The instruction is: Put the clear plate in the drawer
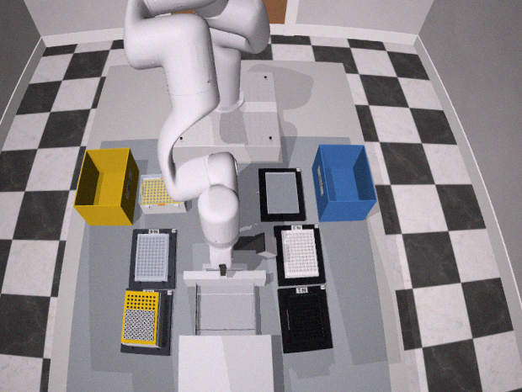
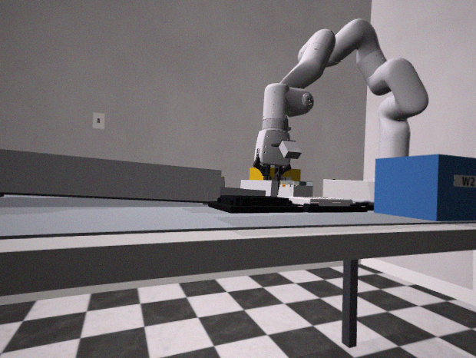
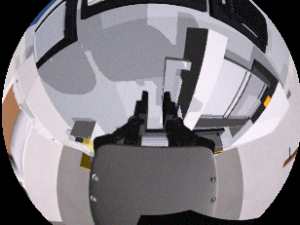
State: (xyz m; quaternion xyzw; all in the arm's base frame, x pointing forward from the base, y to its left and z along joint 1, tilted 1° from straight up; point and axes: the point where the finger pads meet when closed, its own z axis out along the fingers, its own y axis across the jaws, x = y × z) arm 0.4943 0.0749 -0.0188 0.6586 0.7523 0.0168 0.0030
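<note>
- The white cooler housing [image 1: 226, 362] sits at the bench edge farthest from the arm's base. Its pale grey drawer [image 1: 226, 309] is pulled out toward the base, so the drawer's floor is in sight.
- The dark two-fingered gripper [image 1: 222, 269] points straight down at the drawer's white front panel [image 1: 248, 277], at the middle of the panel's width, where the bar handle runs.
- In the wrist view the gripper [image 3: 155, 100] has its fingers a narrow gap apart, with a pale strip showing between them. They stand on either side of it rather than squeezing it, so the hand is slightly parted and carries nothing.
- From the exterior view the gripper [image 2: 273, 173] hangs low, just above the drawer's front.
- The clear, translucent well plate [image 1: 151, 256] lies flat on a dark nest [image 1: 133, 269] beside the drawer, on the left side in the top view. It is level with the drawer's front panel and well apart from the fingers, and no lid is seen on it.
- A yellow tip box [image 1: 140, 315] sits beside the drawer's side wall, on the same side as the clear plate and nearer the cooler housing.
- On the drawer's other side are a white well plate [image 1: 299, 252] and a black plate [image 1: 304, 320], each on a dark nest.
- A yellow bin [image 1: 107, 209] and a blue bin [image 1: 345, 210] stand farther from the drawer, toward the arm's base, one on each side.
</note>
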